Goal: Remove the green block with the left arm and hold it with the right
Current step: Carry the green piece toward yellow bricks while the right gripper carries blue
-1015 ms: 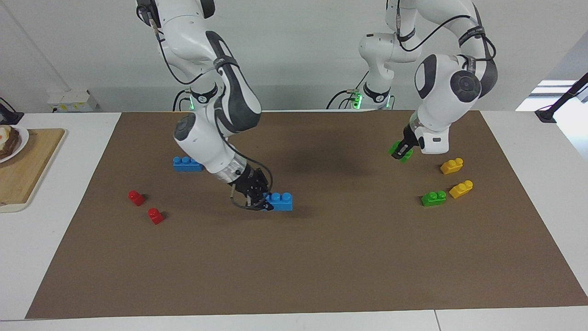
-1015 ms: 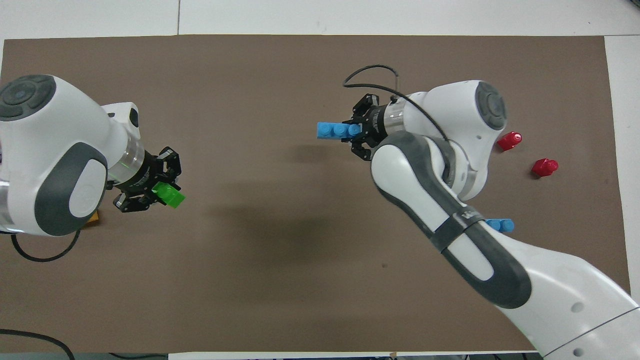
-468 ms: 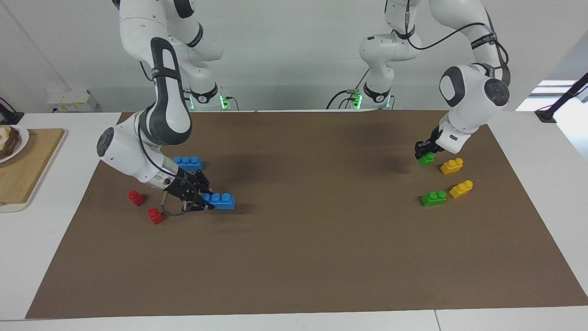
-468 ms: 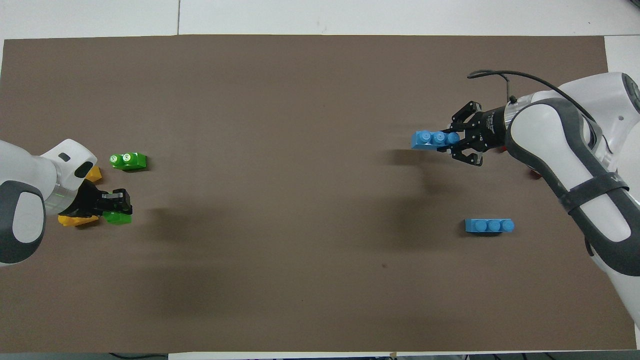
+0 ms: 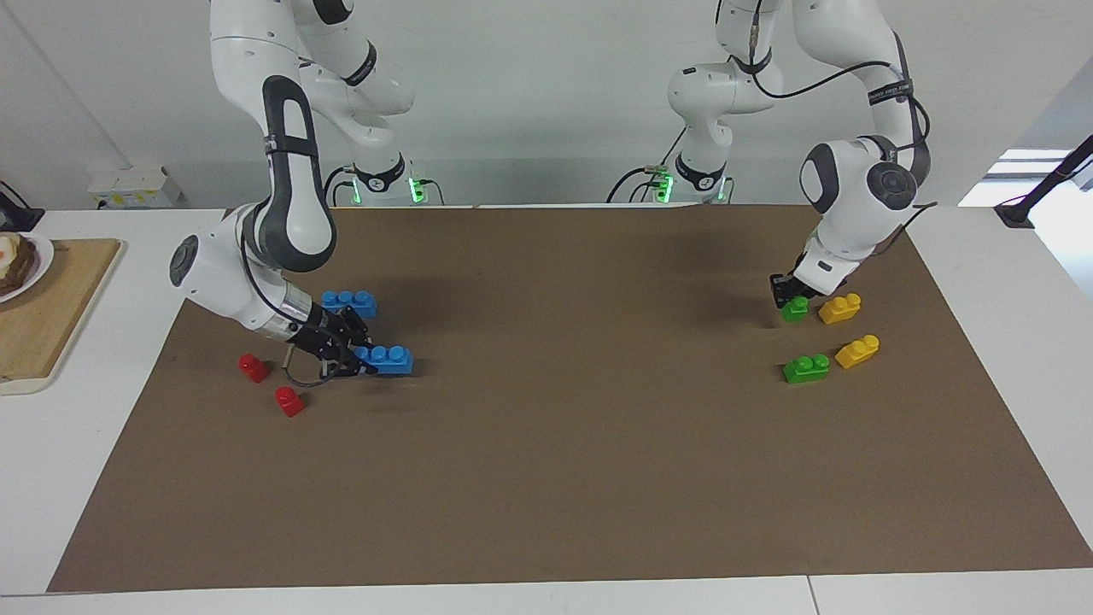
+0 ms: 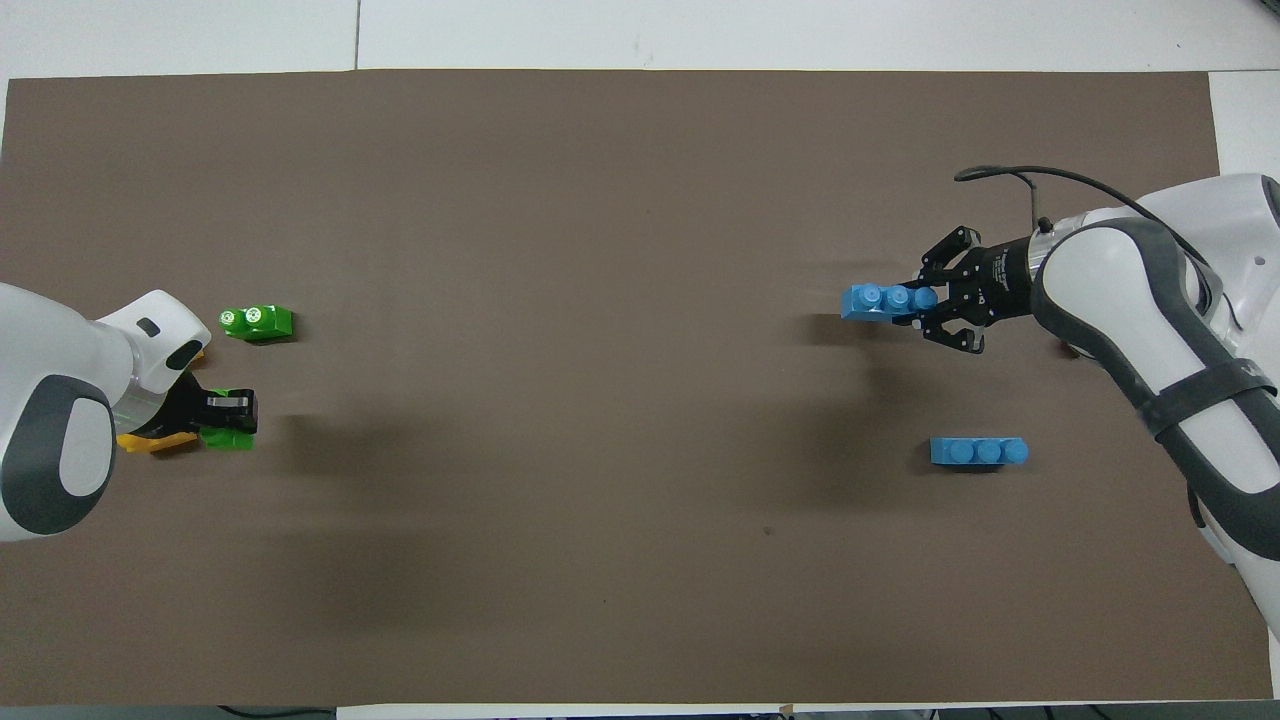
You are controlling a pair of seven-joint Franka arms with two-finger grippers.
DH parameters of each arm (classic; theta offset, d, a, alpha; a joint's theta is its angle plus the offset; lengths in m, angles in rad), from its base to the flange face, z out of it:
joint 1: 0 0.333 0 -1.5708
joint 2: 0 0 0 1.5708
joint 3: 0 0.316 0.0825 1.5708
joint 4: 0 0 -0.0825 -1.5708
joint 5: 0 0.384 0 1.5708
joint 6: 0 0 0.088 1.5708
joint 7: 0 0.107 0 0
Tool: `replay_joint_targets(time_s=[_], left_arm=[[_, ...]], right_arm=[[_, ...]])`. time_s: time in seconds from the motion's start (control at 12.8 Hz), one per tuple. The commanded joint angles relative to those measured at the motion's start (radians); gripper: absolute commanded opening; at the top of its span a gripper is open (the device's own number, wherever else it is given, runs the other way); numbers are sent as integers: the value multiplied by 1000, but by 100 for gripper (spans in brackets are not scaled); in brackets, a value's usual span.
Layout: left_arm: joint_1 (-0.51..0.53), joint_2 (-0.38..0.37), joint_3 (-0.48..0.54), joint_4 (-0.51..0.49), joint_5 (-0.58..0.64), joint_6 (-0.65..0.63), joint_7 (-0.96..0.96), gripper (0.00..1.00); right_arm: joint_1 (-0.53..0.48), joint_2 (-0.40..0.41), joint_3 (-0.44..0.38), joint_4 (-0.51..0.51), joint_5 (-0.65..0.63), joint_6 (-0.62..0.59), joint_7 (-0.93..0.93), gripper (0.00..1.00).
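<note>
Green block pinched under left pincer, right pincer pinching blue brick

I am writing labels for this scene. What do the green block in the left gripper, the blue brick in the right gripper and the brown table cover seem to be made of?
Green block in the left gripper: likely moulded plastic, bright even colour.
Blue brick in the right gripper: likely the same plastic, with rounded studs and clean edges.
Brown table cover: flat and matte without glare, perhaps paper or felt; I cannot tell which.
</note>
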Motion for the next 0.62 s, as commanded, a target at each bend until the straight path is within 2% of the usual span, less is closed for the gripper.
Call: replay_joint_targets(time_s=[0.0,0.55], left_arm=[[14,-11,-8,-73,19,104,-41,0],[30,12,-10,-104,6,175,-117,0]], right_arm=[[-25,-47,16,-64,-10,27,-43,0],[-71,-54,16,-86,-10,26,-110,0]])
